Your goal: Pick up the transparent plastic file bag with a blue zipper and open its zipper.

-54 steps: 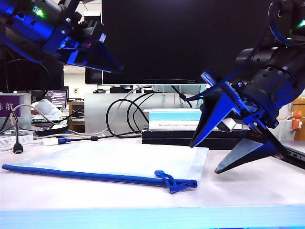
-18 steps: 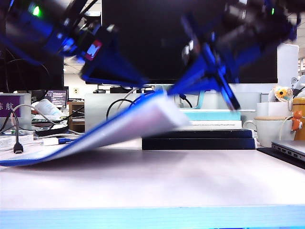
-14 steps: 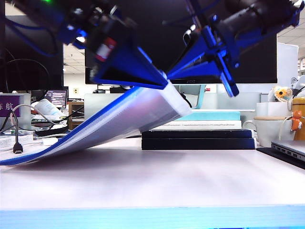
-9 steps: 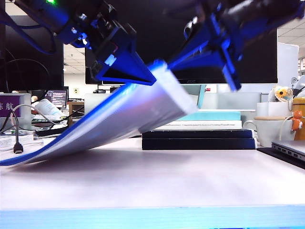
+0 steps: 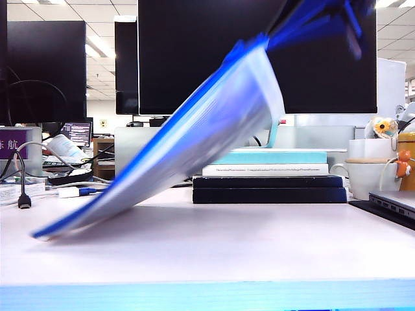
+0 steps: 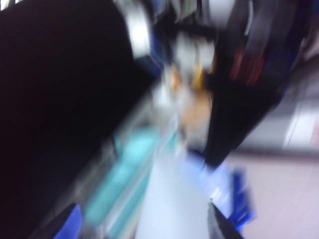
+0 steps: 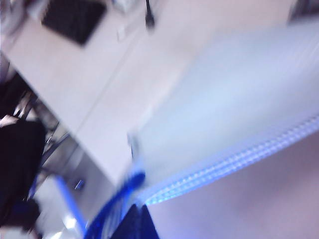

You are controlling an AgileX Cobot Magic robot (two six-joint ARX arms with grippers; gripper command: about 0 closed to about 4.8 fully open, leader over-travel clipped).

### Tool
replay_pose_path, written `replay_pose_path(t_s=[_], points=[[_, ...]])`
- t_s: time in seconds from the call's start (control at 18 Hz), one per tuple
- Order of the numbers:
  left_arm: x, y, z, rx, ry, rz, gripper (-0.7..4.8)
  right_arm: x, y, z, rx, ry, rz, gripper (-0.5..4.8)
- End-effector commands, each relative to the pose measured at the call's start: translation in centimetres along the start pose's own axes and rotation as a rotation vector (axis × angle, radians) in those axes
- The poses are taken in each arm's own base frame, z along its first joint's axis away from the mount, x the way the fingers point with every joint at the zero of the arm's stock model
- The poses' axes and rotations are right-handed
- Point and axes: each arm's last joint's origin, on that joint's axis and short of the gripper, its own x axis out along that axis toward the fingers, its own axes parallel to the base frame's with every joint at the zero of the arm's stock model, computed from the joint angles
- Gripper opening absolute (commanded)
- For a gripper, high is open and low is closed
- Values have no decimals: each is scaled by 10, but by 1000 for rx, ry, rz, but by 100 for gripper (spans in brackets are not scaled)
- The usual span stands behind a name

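Left gripper (image 6: 144, 224): gone from the exterior view it shared with the bag a moment ago; wrist view too blurred, cannot tell its jaws
File bag (image 5: 194, 139): far steeper than a second ago, low corner at 8 o'clock on the tabletop (image 5: 259, 240), top corner up at 1 o'clock
Zipper (image 5: 162, 152): blue edge along the raised side, unopened
Right gripper (image 5: 311, 23): clamped on the bag's top corner, hauling up
Meaning: pick-up nearly done, zipper pull next

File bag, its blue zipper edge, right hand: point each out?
translucent whitish plastic file bag (image 5: 214, 126): exterior view, middle of the lifted panel.
thin blue zipper strip (image 5: 194, 107): exterior view, upper long edge.
right hand (image 5: 311, 16): exterior view, blurred blue fingers at the bag's raised corner.
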Motion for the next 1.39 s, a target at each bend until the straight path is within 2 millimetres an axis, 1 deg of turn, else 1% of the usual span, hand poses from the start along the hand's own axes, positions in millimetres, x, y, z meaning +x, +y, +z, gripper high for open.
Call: replay_pose_path(t_s=[0.06, 0.17, 0.28, 0.33, 0.39, 0.45, 0.5, 0.56, 0.61, 0.67, 0.78, 0.83, 0.89, 0.95, 1.0, 1.06, 1.22, 1.28, 1.39], points=[[-11, 2, 10, -1, -113, -93, 342, -6, 9, 13, -67, -77, 32, -9], [-13, 1, 13, -46, -166, -163, 342, -7, 20, 21, -113, -105, 86, -9], [-14, 2, 15, -72, -190, -191, 342, -13, 30, 31, -141, -142, 101, -9], [-14, 2, 16, -72, -192, -192, 341, -15, 33, 34, -140, -145, 105, -9], [-13, 2, 15, -73, -179, -196, 341, -15, 32, 32, -119, -122, 107, -8], [-13, 1, 11, -82, -121, -168, 341, -14, 27, 22, -111, -35, 64, -8], [-13, 1, 9, -91, -79, -153, 341, -15, 21, 15, -120, 19, -31, 5], [-13, 0, 7, -93, -52, -153, 341, -17, 14, 8, -120, 66, -149, 89], [-13, 0, 4, -103, 0, -112, 341, -18, 8, 3, -82, 120, -229, 222], [-14, 2, 3, -130, 45, -50, 341, -19, 2, -2, -36, 170, -247, 252], [-15, 3, 2, -163, 90, 7, 341, -16, -17, -12, 71, 287, -265, 253], [-17, 3, 1, -159, 111, 4, 341, -11, -29, -20, 137, 345, -240, 255], [-18, 2, -1, -156, 135, -8, 341, -1, -48, -32, 226, 406, -210, 262], [-19, 0, -3, -158, 150, -20, 341, 3, -58, -39, 271, 433, -205, 276], [-19, -1, -5, -157, 172, -32, 341, 10, -69, -48, 314, 458, -187, 275], [-19, -2, -6, -156, 186, -39, 341, 17, -78, -55, 351, 463, -132, 275], [-19, -2, -6, -156, 188, -41, 341, 30, -90, -58, 352, 434, -116, 275], [-19, -2, -6, -156, 188, -41, 341, 36, -97, -59, 347, 440, -153, 275], [-19, -2, -6, -157, 188, -41, 341, 44, -104, -63, 361, 455, -146, 274]])
